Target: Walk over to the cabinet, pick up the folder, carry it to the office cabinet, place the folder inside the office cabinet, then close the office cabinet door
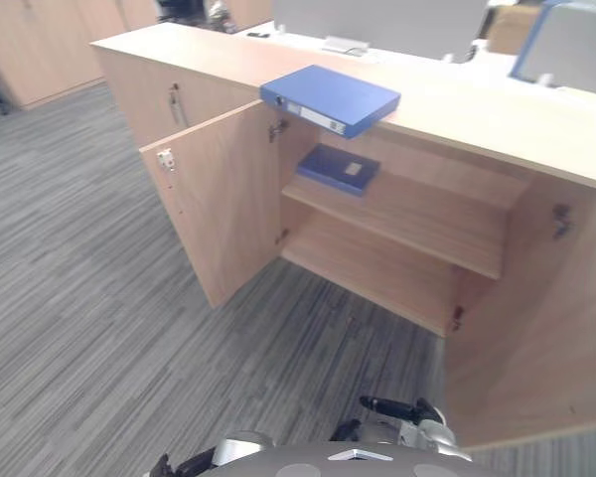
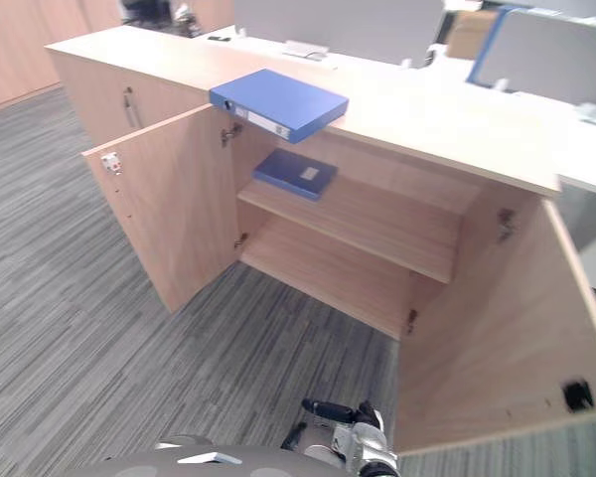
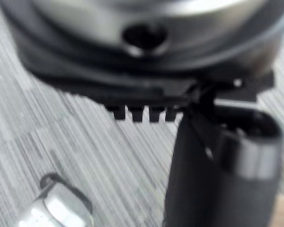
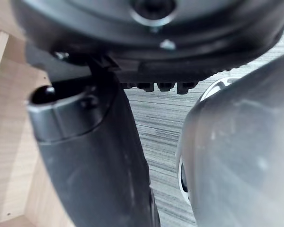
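A thick blue folder point(image 1: 330, 97) lies flat on the top of the low wooden cabinet point(image 1: 477, 119), its corner jutting over the front edge. Below it both cabinet doors stand open: the left door point(image 1: 219, 199) swung out towards me, the right door point(image 1: 536, 328) close by my right side. A thinner blue folder point(image 1: 338, 169) rests on the inner shelf point(image 1: 417, 224). My right hand point(image 1: 402, 409) hangs low in front of the right door, fingers straight, holding nothing. My left hand point(image 1: 174, 465) sits at the bottom edge, over carpet, thumb point(image 3: 217, 161) out and nothing in it.
Grey striped carpet point(image 1: 79, 298) stretches between me and the cabinet. A closed cabinet section with a handle point(image 1: 174, 104) adjoins on the left. Tall wooden cupboards point(image 1: 40, 50) line the far left. A white item point(image 1: 345, 45) and grey desk dividers point(image 1: 377, 20) stand behind the countertop.
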{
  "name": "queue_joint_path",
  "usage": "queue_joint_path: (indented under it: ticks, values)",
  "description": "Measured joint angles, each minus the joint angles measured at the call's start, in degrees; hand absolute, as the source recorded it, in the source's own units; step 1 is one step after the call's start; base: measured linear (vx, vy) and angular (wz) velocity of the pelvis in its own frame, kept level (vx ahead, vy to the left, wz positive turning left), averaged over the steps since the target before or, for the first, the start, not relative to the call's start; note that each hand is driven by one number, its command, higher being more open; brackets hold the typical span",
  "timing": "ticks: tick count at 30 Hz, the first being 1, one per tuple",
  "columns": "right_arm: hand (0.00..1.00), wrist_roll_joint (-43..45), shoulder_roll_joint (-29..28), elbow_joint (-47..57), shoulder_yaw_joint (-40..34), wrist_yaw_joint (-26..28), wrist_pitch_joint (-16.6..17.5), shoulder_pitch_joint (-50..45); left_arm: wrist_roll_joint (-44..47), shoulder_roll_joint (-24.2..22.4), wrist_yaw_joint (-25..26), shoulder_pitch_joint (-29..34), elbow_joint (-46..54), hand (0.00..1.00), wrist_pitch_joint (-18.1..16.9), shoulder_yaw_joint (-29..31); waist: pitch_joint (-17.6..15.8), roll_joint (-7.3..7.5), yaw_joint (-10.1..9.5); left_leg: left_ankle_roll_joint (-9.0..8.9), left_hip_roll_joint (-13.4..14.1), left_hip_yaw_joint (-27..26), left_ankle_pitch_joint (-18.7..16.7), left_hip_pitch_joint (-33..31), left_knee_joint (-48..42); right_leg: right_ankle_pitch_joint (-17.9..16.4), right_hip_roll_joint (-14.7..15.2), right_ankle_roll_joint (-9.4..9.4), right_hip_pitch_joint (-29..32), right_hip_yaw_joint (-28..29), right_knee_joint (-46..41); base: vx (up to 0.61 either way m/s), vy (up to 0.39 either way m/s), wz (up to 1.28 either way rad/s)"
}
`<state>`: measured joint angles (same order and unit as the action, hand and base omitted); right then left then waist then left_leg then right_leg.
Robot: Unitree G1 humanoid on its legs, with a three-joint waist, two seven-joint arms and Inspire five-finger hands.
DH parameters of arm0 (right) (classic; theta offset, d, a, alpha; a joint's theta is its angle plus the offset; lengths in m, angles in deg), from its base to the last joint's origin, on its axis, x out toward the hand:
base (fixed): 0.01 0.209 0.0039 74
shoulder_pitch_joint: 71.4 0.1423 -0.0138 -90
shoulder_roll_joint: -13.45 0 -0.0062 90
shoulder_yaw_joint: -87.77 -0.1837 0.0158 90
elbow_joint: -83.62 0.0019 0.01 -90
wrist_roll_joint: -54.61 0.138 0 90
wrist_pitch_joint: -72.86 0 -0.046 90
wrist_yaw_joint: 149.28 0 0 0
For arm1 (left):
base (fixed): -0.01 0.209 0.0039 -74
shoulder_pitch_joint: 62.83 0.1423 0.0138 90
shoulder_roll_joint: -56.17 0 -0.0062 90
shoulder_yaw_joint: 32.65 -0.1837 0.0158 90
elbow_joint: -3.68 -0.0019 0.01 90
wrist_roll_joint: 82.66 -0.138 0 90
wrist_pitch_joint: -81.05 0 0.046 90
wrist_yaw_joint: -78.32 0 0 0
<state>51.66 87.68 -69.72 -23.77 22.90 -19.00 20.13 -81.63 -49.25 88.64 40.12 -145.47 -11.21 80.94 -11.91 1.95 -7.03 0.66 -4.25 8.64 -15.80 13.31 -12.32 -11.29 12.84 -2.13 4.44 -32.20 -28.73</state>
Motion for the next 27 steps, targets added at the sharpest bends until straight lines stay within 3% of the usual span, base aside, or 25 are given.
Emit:
queue_joint_path:
  ticks: [3,5,8,11,12,13,14,17,20,22,23,24,25,27]
  values:
    - [1.00,0.0,-0.1,0.7,-0.5,0.0,-0.1,-0.4,-0.1,-0.7,-0.1,0.0,0.8,1.00,0.1,1.1,-0.2,-0.42,-0.20,-1.47,2.8,2.0,-0.9,-0.2,0.4,-1.4,-2.9,-0.80,-1.4,-2.5,2.2,0.18,-0.148,0.25]
    - [1.00,0.0,-0.8,0.8,-1.0,0.0,-0.1,-1.0,-1.1,-0.6,-0.6,0.1,1.2,1.00,0.1,2.1,0.6,-0.27,-0.47,-2.58,6.0,3.5,-2.8,0.3,0.4,-2.2,-7.0,-1.10,-3.3,-4.1,5.6,0.18,-0.136,0.18]
    - [1.00,1.5,-1.0,0.0,-1.0,0.0,-0.1,-0.8,-1.1,-0.5,-0.5,0.7,1.1,1.00,0.2,2.1,2.1,-0.33,-0.47,-2.89,8.5,5.6,-5.0,-0.5,-3.4,-1.8,-12.0,-0.69,-6.4,-4.3,11.9,0.16,-0.042,0.00]
    - [1.00,1.7,-0.9,-2.2,0.3,0.0,-0.1,-0.8,-1.1,-0.2,-0.5,1.2,1.1,1.00,0.2,2.1,4.2,-0.32,-0.39,-4.54,7.9,5.2,-5.5,-8.1,-21.5,-0.3,-15.1,-0.17,-9.7,-4.1,18.1,0.15,-0.010,-0.09]
    - [1.00,1.9,-0.2,-2.4,2.4,0.0,-0.1,-0.6,-1.1,-0.3,-0.5,1.1,1.1,1.00,0.2,2.0,4.3,-0.95,-0.46,-7.13,8.4,3.1,-2.7,-12.5,-33.9,1.0,-17.0,-0.86,-12.5,-2.8,21.2,0.16,-0.011,-0.32]
    - [1.00,2.2,-0.1,-2.5,3.4,0.0,0.0,-0.5,-1.1,-0.3,-0.5,1.1,1.1,1.00,0.2,2.0,4.3,-1.30,-0.60,-7.60,9.1,1.8,-0.6,-14.3,-38.4,1.5,-17.7,-1.29,-13.7,-1.9,22.3,0.19,0.031,-0.66]
    - [1.00,2.2,0.1,-3.5,5.4,-0.1,0.1,0.2,-0.8,-0.4,-0.5,1.1,1.1,1.00,0.2,1.8,4.3,-1.86,-1.03,-6.39,10.6,-2.2,-0.8,-17.6,-45.8,2.1,-18.3,-2.16,-15.8,0.6,23.3,0.12,0.061,-0.69]
    - [1.00,2.7,0.0,-6.6,6.4,-0.1,-0.1,2.4,-0.4,-0.3,-0.4,0.9,1.1,1.00,0.1,1.2,4.1,-2.04,-1.69,-3.41,11.9,-7.0,-4.3,-22.2,-45.5,2.8,-16.7,-2.32,-17.9,5.6,23.6,0.14,0.139,-1.02]
    - [1.00,3.4,0.1,-6.8,6.5,-0.2,-0.2,2.8,1.3,-0.1,-0.5,1.0,1.2,1.00,-0.1,-0.3,2.8,-1.21,-2.13,-3.24,9.8,-3.3,-5.4,-23.1,-30.7,2.8,-12.2,0.22,-19.6,10.8,23.6,0.16,0.288,-0.95]
    - [1.00,3.3,1.2,-6.7,6.8,-0.2,-0.3,2.6,1.4,-0.7,-0.5,1.0,1.2,1.00,0.0,-0.9,3.1,-3.17,-1.96,-3.99,8.9,3.8,-1.8,-22.2,-18.5,2.1,-10.6,3.33,-19.4,13.0,22.6,0.17,0.382,-0.55]
    - [1.00,3.2,2.3,-6.6,7.7,-0.1,-0.4,2.5,1.4,-1.1,-0.6,0.5,0.6,1.00,0.0,-1.5,2.8,-4.15,-2.02,-5.83,7.9,4.2,5.1,-20.4,-14.5,1.0,-8.4,5.94,-19.7,14.0,20.7,0.17,0.383,-0.24]
    - [1.00,3.2,2.0,-6.6,7.9,0.0,-0.4,2.3,1.4,-0.5,-0.6,0.6,0.8,1.00,-0.3,-1.5,3.0,-3.29,-1.98,-5.23,6.5,3.7,5.5,-20.0,-13.3,1.2,-6.8,6.25,-19.3,13.5,20.5,0.22,0.421,-0.21]
    - [1.00,3.1,1.4,-6.6,8.6,0.2,-0.5,2.1,1.3,0.7,-0.5,0.5,1.3,1.00,-0.7,-2.2,3.3,-0.81,-2.17,-4.74,4.7,2.2,5.8,-19.4,-12.1,1.2,-4.4,6.42,-19.3,12.9,20.8,0.15,0.232,-0.13]
    - [1.00,1.3,0.8,-6.7,8.6,0.7,-0.5,2.2,1.3,1.5,-0.6,-0.1,1.2,1.00,-0.6,-2.4,3.3,-0.27,-2.19,-4.46,2.8,1.0,5.8,-19.3,-12.4,2.4,-2.5,7.98,-19.6,12.8,22.1,0.16,0.237,-0.23]
